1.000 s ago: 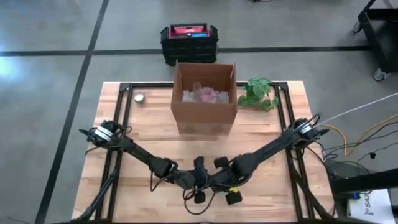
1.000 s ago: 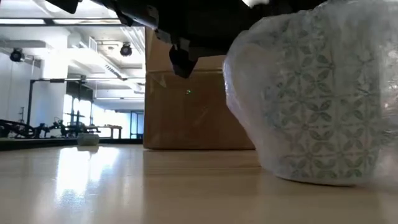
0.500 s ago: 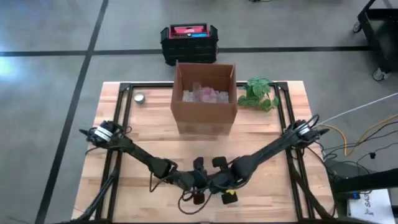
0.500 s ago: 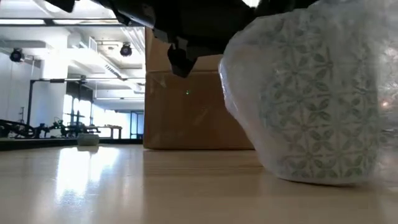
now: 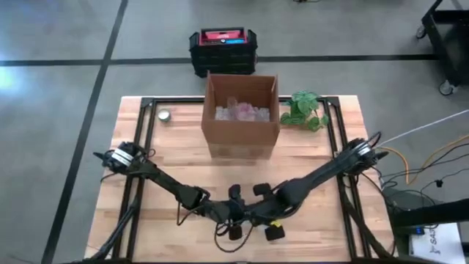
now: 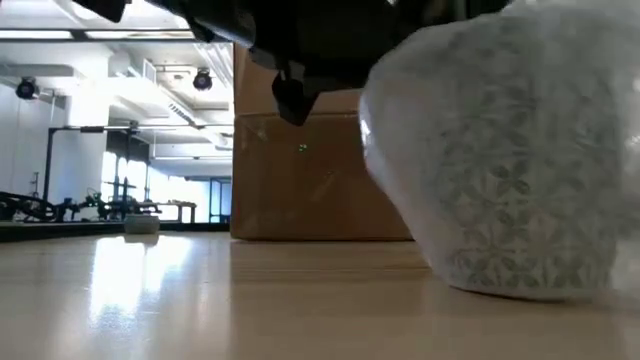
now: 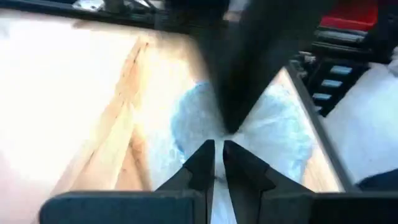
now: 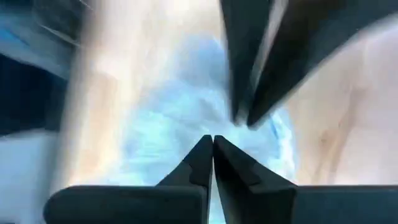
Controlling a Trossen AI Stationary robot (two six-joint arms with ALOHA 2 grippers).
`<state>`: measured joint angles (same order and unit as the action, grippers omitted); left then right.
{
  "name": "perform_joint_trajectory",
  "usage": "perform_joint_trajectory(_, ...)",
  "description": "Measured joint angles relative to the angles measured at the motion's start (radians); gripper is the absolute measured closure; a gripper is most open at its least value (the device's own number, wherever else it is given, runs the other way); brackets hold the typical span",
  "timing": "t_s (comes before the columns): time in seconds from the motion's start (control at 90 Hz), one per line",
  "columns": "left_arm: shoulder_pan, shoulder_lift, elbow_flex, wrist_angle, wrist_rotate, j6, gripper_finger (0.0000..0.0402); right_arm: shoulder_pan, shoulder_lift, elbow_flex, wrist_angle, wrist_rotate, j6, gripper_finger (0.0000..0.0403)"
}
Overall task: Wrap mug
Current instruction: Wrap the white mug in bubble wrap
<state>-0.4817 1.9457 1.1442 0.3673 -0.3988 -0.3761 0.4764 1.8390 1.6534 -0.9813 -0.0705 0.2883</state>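
Observation:
The mug is a bundle covered in clear bubble wrap [image 6: 500,160], a leaf pattern showing through. It stands on its bottom on the wooden table near the front edge, at the middle. Both grippers meet above it, tip to tip. My left gripper [image 7: 217,155] comes from the table's left, its fingers almost together on the wrap [image 7: 273,134]. My right gripper [image 8: 212,149] comes from the right, its fingers together over the wrap [image 8: 180,118]. In the high view the left gripper [image 5: 236,215] and right gripper [image 5: 258,214] hide the bundle. My left gripper pinches the bubble wrap at the bundle's top [image 7: 214,177] between its two fingers, slanting down from the table's left. How many layers, I cannot tell. The bundle stays with its bottom [image 6: 520,288] on the table. My right gripper is shut on the wrap at the bundle's top [image 8: 205,127], slanting down from the table's right, facing the left gripper's fingertips. Its own fingers hide the place of contact.
An open cardboard box [image 5: 242,117] with wrapped things inside stands behind the bundle at the table's middle; it also shows in the low view [image 6: 310,180]. A green plant [image 5: 304,110] is at the far right, a small tin [image 5: 164,115] at the far left.
Both grippers have stayed at the bundle's top, the right one shifting a little toward the table's right. The wrapped bundle has rocked slightly on its bottom and shows blurred now.

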Motion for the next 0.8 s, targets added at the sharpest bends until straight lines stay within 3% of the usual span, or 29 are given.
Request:
perform_joint_trajectory(0.1,-0.001,0.000,0.001,0.000,-0.002,0.000,0.0379,0.010,-0.041,-0.011,-0.066,-0.055,0.026,0.0403)
perform_joint_trajectory(0.4,-0.001,0.000,0.001,0.006,-0.001,0.002,0.0379,0.096,-0.019,-0.049,-0.057,-0.063,0.056,0.0403)
perform_joint_trajectory(0.8,-0.001,0.000,0.000,0.011,-0.002,0.002,0.0379,0.096,0.024,-0.049,-0.033,0.041,-0.002,0.0403)
